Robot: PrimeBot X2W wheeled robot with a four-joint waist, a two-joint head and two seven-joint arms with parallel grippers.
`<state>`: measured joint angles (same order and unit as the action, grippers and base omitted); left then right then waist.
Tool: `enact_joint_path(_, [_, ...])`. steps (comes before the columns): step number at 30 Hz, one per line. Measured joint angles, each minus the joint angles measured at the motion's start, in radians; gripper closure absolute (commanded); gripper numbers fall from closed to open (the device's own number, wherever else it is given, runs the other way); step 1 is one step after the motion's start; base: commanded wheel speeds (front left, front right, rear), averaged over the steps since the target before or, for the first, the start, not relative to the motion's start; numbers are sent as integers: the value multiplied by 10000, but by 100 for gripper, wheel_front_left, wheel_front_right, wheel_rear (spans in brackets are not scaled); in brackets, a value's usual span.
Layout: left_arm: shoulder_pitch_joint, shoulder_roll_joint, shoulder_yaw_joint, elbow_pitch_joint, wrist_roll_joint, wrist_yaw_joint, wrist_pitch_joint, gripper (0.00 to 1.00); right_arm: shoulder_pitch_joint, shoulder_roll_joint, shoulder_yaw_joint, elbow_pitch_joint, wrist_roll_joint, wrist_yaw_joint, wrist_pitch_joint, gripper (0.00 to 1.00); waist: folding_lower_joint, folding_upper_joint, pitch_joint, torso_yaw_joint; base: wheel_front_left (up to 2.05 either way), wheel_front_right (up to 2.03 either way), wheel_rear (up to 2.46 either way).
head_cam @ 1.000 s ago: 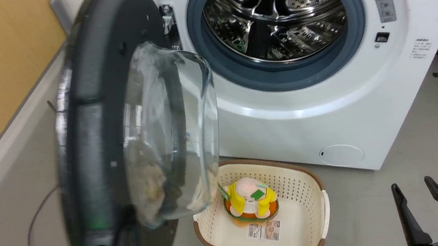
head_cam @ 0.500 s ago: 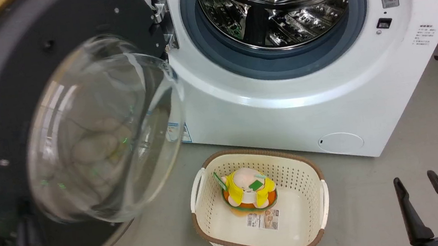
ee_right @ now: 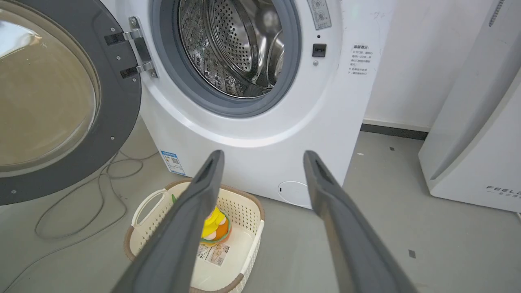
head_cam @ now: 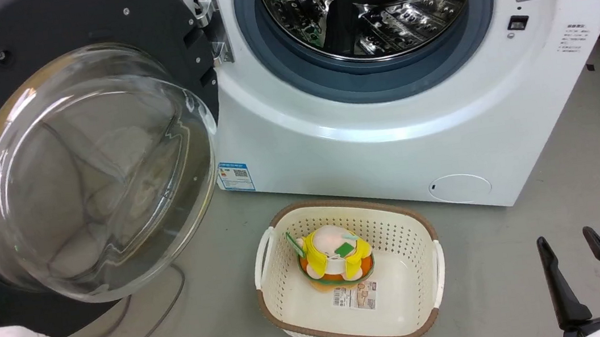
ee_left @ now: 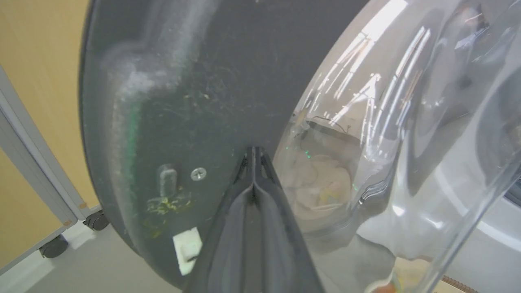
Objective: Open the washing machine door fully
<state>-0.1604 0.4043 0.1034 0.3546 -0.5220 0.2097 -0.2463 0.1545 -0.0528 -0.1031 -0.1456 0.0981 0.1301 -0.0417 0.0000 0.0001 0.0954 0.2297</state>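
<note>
Washing machine door swung much wider; left gripper, pinched closed, probably gives one last nudge. Right gripper spread, idle.

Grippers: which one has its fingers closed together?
The left gripper: its two fingers meet at the tips, before the washing machine door. The right gripper has fingers well apart.

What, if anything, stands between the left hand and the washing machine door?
Nothing visible. The left hand, shut, points at the dark inner face of the washing machine door, tips right by it, beside the glass bowl.
</note>
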Motion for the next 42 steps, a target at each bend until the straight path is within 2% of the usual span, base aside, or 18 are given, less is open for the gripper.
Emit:
enact_joint_path(5, [91, -278, 71, 119, 299, -33, -100, 100, 3, 0, 27, 113, 13, 0, -42, 0, 0, 0, -94, -109, 0, 0, 0])
enact_joint_path(10, [1144, -1066, 144, -1037, 857, 0, -102, 100, 9, 0, 48, 255, 98, 0, -77, 0, 0, 0, -307, -216, 0, 0, 0])
enact_joint_path(11, [1409, -1246, 178, -1256, 970, 25, -102, 77, 10, 0, 58, 270, 102, 0, -113, 0, 0, 0, -337, -237, 0, 0, 0])
enact_joint_path(12, [1645, -1423, 190, -1453, 1064, 23, -102, 77, 12, 0, 56, 290, 102, 0, -132, 0, 0, 0, -369, -253, 0, 0, 0])
enact_joint_path(13, [1880, -1597, 169, -1691, 1162, 23, -104, 5, 12, 0, 63, 318, 102, 0, -132, 0, 1, 0, -405, -268, 0, 0, 0])
enact_joint_path(14, [2117, -1751, 113, -1879, 1269, 23, -104, 5, 15, 0, 86, 337, 102, 0, -132, 0, 0, -1, -445, -285, 0, 0, 0])
enact_joint_path(15, [2329, -1898, 52, -2013, 1371, 19, -104, 0, 30, 0, 102, 345, 102, 0, -132, 0, 0, 0, -479, -311, 0, 0, 0])
enact_joint_path(19, [2773, -2378, -290, -2353, 1664, -138, -107, 0, 36, 0, 134, 355, 100, 0, -127, 0, 0, 0, -586, -418, 0, 0, 0])
enact_joint_path(26, [2880, -2734, -1482, -2587, 2458, -558, -111, 0, 96, 0, 286, 353, 88, 0, -40, 0, 0, 0, -788, -753, 0, 0, 0])
enact_joint_path(34, [2247, -2709, -2660, -2314, 3359, -851, 12, 0, 197, 0, 355, 351, 67, 0, 21, 0, 0, 0, -904, -1418, 0, 0, 0])
enact_joint_path(42, [1966, -2529, -2966, -2125, 3751, -851, 274, 0, 273, 0, 309, 343, -2, 0, 61, 0, 0, 0, -910, -2099, 0, 0, 0])
